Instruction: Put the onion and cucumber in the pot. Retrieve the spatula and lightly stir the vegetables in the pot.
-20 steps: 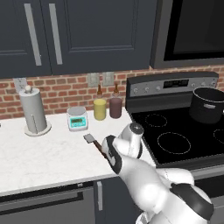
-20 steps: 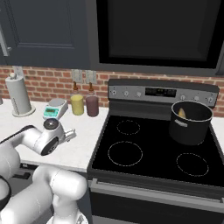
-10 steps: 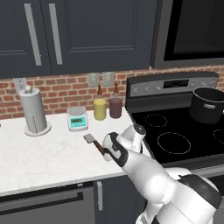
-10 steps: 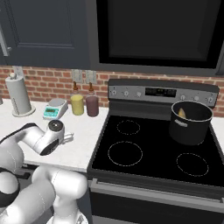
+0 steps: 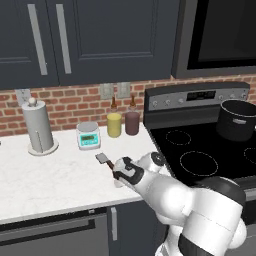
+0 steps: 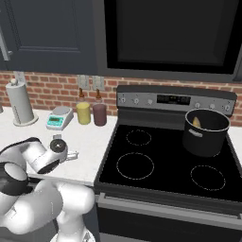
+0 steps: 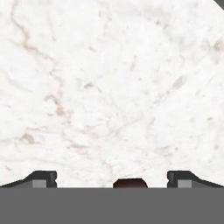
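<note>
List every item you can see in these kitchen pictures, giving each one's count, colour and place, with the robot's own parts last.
pot: 1, dark grey, back right burner, yellowish vegetable showing inside
stove: 1, black, right of the counter
spatula: 1, grey blade, dark handle, on the counter under the hand
scale: 1, pale teal, by the wall
jars: 2, yellow and dark red, beside the stove
paper towel roll: 1, white, far left
end effector: 1, open, over the spatula handle
</note>
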